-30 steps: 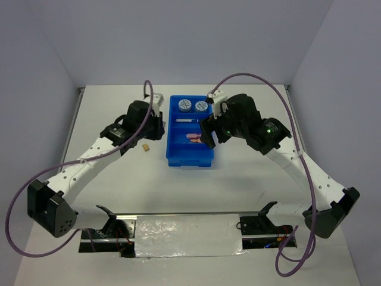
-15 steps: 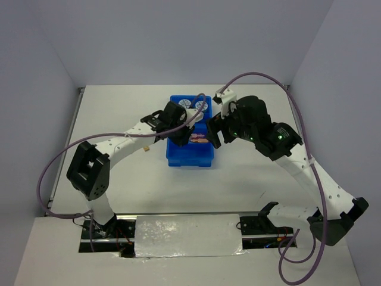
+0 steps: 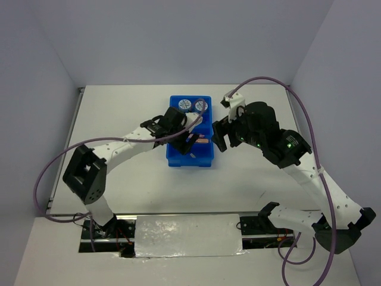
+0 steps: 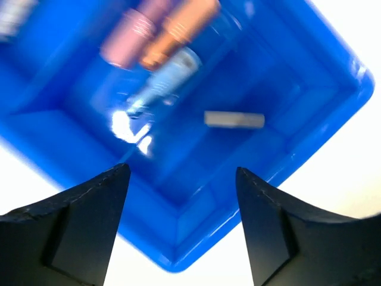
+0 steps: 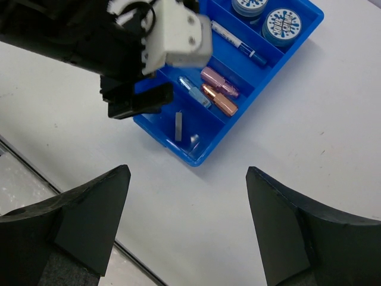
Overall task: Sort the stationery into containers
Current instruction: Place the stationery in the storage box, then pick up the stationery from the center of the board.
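Note:
The blue tray (image 3: 174, 159) sits mid-table, and its compartments are the containers. Two blue-grey rolls (image 5: 281, 24) fill the far one, and the pen (image 5: 238, 43) lies in the one beside it. Pink (image 5: 219, 81), orange (image 5: 219, 102) and light-blue bars (image 5: 195, 94) share the third. A grey bar (image 4: 234, 119) lies in the nearest compartment. My left gripper (image 4: 181, 173) hovers open over that near end of the tray (image 4: 196, 232), holding nothing. My right gripper (image 5: 187, 171) hangs open and empty, high above the table off the tray's near right corner (image 5: 199, 159).
The left arm (image 3: 128, 143) stretches across the table from the left to the tray. The right arm's wrist (image 3: 256, 128) hangs just right of the tray. A foil-covered strip (image 3: 187, 235) runs along the near edge between the arm bases.
My left arm swung right from beside the tray to above its near end, and its gripper went from shut to open. The right gripper drew back slightly to the right, still open.

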